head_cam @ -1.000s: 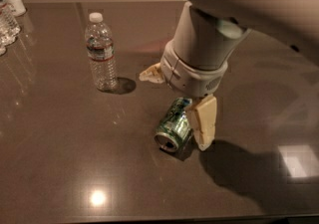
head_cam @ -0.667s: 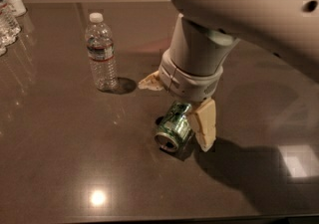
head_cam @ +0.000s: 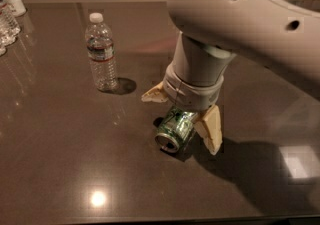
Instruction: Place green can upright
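Can (head_cam: pixel 174 131) on its side on desk (head_cam: pixel 75 159), top facing 7 o'clock, tool (head_cam: pixel 180 122) spread wide astride it, bottle (head_cam: pixel 101 53) upright at 10 o'clock

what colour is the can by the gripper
The can is green with pale markings and a silver end, camera view; the gripper straddles it.

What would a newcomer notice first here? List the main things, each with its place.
A large white robot arm fills the upper right, reaching down to the middle of the dark table. Its gripper is open there around a green can, which lies tipped over with its silver top towards the camera. A clear water bottle stands upright farther back on the left.
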`<state>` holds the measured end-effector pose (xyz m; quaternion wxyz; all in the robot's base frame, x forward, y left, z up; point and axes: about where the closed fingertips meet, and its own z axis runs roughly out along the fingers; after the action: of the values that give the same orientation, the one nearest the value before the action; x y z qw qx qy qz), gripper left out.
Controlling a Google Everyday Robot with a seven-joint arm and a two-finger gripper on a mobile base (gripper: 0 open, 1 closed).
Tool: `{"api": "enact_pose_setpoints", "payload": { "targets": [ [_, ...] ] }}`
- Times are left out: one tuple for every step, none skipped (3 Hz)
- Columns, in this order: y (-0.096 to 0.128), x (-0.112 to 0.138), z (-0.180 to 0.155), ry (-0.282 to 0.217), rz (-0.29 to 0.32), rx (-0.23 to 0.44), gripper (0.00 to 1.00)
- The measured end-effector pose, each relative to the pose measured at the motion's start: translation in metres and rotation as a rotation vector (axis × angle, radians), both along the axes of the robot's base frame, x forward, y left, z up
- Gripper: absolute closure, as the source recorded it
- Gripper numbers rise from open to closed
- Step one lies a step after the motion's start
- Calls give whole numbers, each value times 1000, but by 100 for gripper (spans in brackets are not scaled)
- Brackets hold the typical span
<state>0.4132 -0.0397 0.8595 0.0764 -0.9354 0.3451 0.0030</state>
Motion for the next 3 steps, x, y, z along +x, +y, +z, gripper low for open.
{"api": "enact_pose_setpoints", "payload": {
  "targets": [
    [4, -4, -8, 3, 58, -13, 0],
    [7, -8, -16, 24, 94, -22, 0],
    [9, -11, -22, 36, 141, -50, 17]
  ]
}}
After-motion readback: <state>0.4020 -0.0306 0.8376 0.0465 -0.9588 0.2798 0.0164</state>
